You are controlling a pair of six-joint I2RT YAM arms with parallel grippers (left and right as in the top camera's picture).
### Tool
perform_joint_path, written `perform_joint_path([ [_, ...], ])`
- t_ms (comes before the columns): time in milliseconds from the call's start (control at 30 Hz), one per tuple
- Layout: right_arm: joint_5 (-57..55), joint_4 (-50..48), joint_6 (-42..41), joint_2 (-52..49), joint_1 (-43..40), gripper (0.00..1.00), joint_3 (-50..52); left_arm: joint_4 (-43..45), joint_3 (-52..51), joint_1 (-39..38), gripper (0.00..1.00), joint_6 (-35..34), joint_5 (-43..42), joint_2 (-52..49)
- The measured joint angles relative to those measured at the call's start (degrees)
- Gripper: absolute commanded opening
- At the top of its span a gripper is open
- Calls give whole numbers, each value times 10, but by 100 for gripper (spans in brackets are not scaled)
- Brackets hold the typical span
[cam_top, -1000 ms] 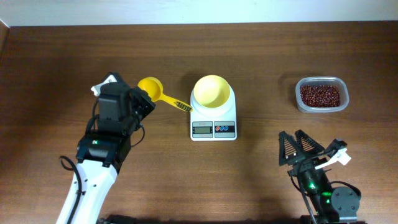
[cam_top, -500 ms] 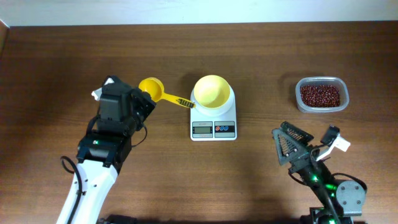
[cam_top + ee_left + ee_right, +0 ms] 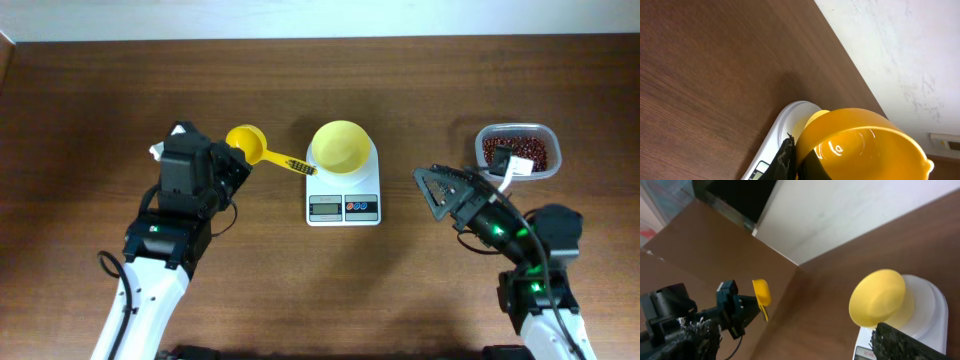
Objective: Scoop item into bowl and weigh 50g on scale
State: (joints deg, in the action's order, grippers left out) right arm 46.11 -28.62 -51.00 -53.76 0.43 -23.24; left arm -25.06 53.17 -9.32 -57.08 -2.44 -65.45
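The pale yellow bowl [image 3: 342,146] stands empty on the white scale [image 3: 343,206]. The beans [image 3: 520,152] fill a clear tub [image 3: 483,165] at the right. My left gripper [image 3: 231,166] is shut on the cup end of a darker yellow scoop [image 3: 245,143], whose handle points right and is held high over the scale's left edge. In the left wrist view the scoop [image 3: 860,140] fills the front, with the scale [image 3: 788,118] behind it. My right gripper [image 3: 440,190] is open and empty, between the scale and the tub. The right wrist view shows the bowl [image 3: 879,298], the scale [image 3: 930,311] and the scoop [image 3: 761,293].
Brown wooden table with a pale wall beyond its far edge. The left arm's body [image 3: 165,235] lies at the front left and the right arm's body [image 3: 535,270] at the front right. Bare table [image 3: 420,90] lies behind the scale.
My right arm has swung up and to the left, from the front edge to between the scale and the tub. My left gripper has held the scoop nearly still.
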Motion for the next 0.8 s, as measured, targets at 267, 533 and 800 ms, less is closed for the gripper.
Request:
perform_joint_path([
  [267, 19, -101, 1, -85, 47, 89, -2, -9, 0, 0, 0, -9, -8, 0],
  [533, -33, -215, 2, -176, 183, 76, -3, -12, 0, -59, 0, -41, -36, -22],
  [800, -84, -220, 4, -185, 238, 62, -3, -7, 0, -112, 0, -90, -38, -53],
])
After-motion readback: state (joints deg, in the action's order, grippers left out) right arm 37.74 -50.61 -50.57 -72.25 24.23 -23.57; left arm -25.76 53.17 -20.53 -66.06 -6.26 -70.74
